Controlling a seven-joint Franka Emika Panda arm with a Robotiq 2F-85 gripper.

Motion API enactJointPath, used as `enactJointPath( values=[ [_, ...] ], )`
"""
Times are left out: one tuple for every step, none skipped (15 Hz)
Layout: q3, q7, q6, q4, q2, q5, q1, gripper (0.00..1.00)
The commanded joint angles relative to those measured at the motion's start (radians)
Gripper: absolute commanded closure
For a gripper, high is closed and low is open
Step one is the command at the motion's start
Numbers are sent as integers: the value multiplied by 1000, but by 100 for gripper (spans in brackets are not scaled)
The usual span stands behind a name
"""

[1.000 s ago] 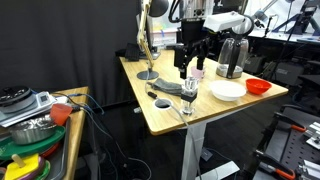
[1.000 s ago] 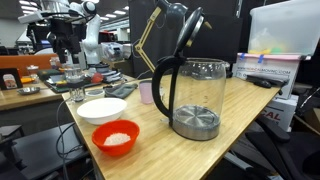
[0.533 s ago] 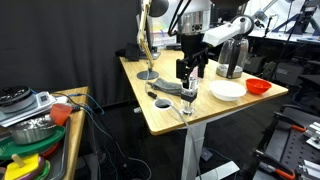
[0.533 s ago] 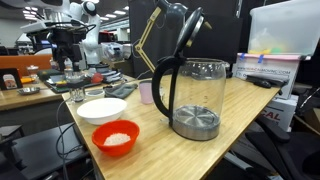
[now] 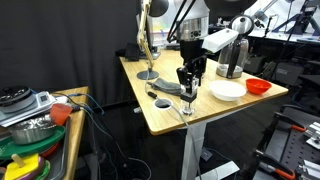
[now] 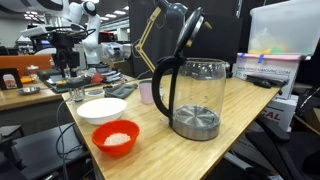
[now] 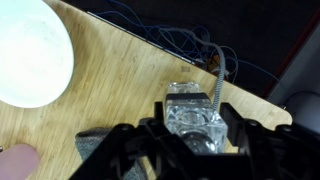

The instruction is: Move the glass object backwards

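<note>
Glass bottle (image 7: 193, 118) stands upright on the wooden worktop (image 7: 110, 90), directly below the hand (image 7: 195, 133), flanked by its spread fingers (image 7: 243, 135). Hand closing around the bottle. White bowl (image 7: 30, 50) lies well aside.

Wooden table (image 6: 205, 157) with kettle (image 6: 195, 95), white bowl (image 6: 102, 109), red bowl (image 6: 117, 138)

Little legible on screen at this moment.
The box (image 6: 268, 70) on the counter (image 6: 240, 132) carries a label, but it is mostly coloured blur, and the glass object (image 7: 195, 115) shows no readable lettering.
</note>
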Motion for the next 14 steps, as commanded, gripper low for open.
enactJointPath(
  values=[
    [-15, 11, 10, 14, 14, -11, 18, 70],
    [-15, 11, 9, 18, 14, -10, 18, 73],
    [-15, 13, 9, 17, 16, -13, 19, 73],
    [-16, 13, 8, 17, 14, -12, 18, 73],
    [-17, 14, 8, 16, 11, -10, 18, 73],
    [-18, 15, 11, 15, 3, -7, 16, 73],
    [-20, 19, 14, 16, -6, -1, 14, 73],
    [-25, 30, 21, 16, -15, 3, 11, 73],
    [-32, 41, 29, 20, -25, 11, 7, 73],
    [-42, 55, 39, 26, -37, 20, 0, 73],
    [-52, 71, 50, 33, -46, 22, -5, 73],
    [-65, 92, 60, 40, -57, 17, -12, 73],
    [-76, 115, 66, 49, -64, 8, -19, 73],
    [-87, 140, 69, 59, -69, 3, -28, 73]
  ],
)
